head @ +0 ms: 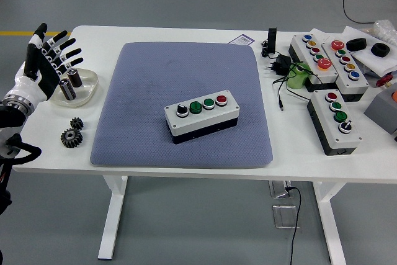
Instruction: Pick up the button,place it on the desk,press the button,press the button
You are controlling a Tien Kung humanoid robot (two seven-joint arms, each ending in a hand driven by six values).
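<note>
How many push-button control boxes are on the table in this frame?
4. One button box sits on the grey mat; three more stand at the table's right: a near box, and two far boxes. Clutter there may hide others.

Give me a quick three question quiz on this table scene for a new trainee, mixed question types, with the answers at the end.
1. True or false: the left hand grips the button box.
2. The button box rests on: A) the blue mat B) the bare table C) the clear dish.
3. Fill in: the two gears lie ___ the mat.

Key: 1 false, its fingers are spread and it is off at the table's left edge. 2 A. 3 beside, on its left.
</note>
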